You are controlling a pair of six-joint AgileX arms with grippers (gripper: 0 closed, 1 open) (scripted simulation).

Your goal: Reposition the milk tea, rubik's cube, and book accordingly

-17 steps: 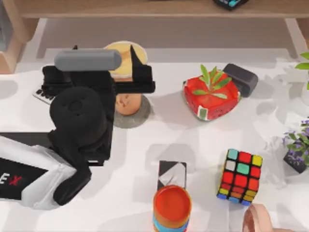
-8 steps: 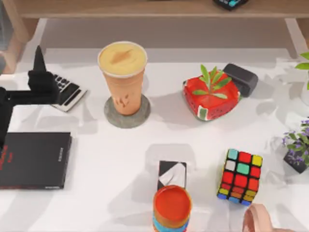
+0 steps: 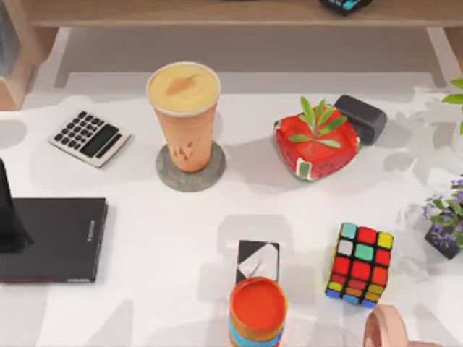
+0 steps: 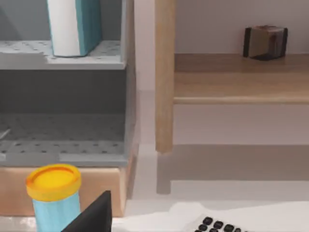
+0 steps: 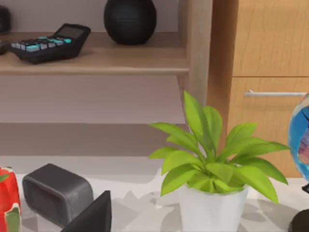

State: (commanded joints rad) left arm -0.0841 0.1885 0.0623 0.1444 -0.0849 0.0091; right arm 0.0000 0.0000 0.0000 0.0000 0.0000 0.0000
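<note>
Orange-tan milk tea (image 3: 185, 116) (creamy yellow top), multicoloured black-edged rubik's cube (image 3: 360, 263), teal white-paged book (image 4: 76, 26).

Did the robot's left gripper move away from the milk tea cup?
Yes. The left gripper has pulled back from the milk tea to the table's left edge, past the calculator, over the black book.

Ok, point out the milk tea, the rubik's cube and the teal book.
milk tea (image 3: 184, 90): top view, on its creamy top.
rubik's cube (image 3: 361, 262): top view, on its upper face's middle sticker.
teal book (image 4: 88, 24): left wrist view, on its cover, standing on the grey shelf.
</note>
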